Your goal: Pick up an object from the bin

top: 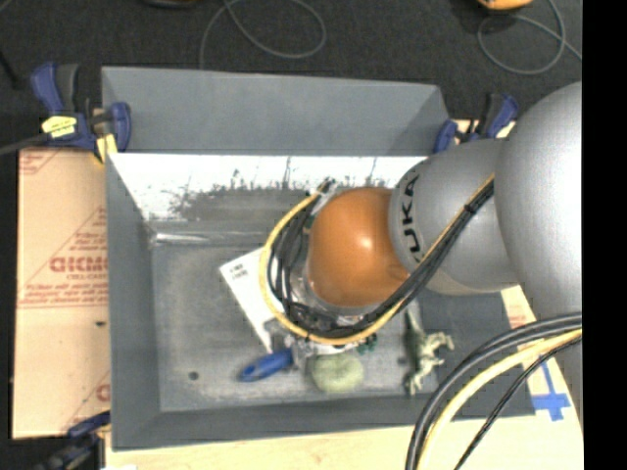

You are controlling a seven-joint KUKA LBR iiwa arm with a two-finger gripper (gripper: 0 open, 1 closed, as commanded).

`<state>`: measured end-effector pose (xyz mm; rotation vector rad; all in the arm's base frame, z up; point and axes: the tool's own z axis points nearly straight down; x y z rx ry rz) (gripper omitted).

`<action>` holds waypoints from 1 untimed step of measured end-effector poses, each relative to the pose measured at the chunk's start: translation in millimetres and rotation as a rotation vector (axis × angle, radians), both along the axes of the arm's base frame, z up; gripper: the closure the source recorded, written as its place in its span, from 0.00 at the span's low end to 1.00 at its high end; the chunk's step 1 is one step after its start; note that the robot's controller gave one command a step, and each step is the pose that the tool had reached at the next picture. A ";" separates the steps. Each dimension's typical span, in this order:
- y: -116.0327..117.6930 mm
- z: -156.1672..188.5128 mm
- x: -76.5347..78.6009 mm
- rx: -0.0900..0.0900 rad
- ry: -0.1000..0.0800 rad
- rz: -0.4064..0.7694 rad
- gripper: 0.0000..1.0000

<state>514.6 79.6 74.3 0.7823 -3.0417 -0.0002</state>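
Running up the grey arm (509,213) are black letters reading "UKA". A white card (247,284) carries small print too fine to read. The grey bin (132,302) also holds a blue piece (263,366), a green-grey lump (336,373) and a green toy lizard (425,354). The gripper (306,339) sits under its orange cover at the card's lower end, between the blue piece and the lump. I cannot tell whether it is spread or closed. The card's long axis slants from upper left to lower right.
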 end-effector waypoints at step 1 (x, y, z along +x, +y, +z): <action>4.5 12.1 -0.7 0.003 0.005 -0.006 1.00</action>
